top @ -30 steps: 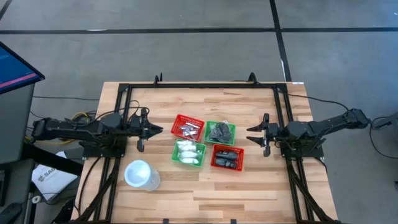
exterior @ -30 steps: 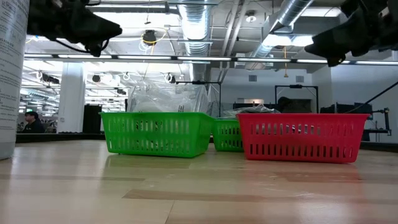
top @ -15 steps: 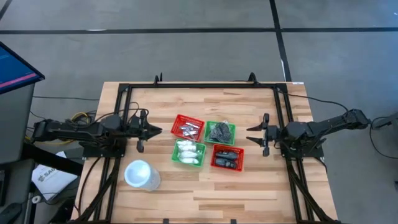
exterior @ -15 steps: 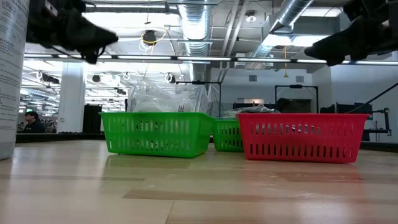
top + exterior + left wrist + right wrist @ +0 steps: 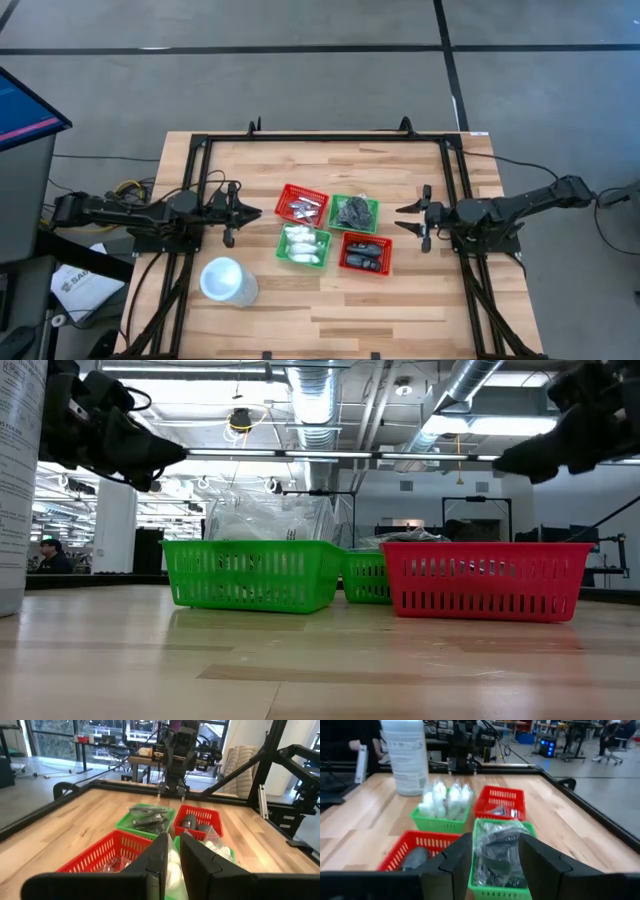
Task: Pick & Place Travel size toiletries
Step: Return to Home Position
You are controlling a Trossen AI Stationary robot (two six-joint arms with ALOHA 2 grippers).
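The toiletries lie sorted in four small baskets at the table's middle. Silvery tubes (image 5: 301, 207) fill a red basket. Black bundles (image 5: 353, 212) fill a green one. White packets (image 5: 303, 241) lie in the near green basket, and dark pieces (image 5: 365, 254) in the near red one. My left gripper (image 5: 252, 211) hovers left of the baskets, pointing level at them, its fingers (image 5: 160, 855) only narrowly apart and empty. My right gripper (image 5: 402, 217) hovers to their right, facing them, open and empty (image 5: 495, 840).
A large white cup (image 5: 228, 282) stands near the front left, close to my left arm. A black frame (image 5: 325, 138) runs around the table's far and side edges. Bare wood lies along the near edge (image 5: 330, 320).
My left gripper has sunk toward the table, still pointing level at the baskets. The baskets and their contents have kept still.
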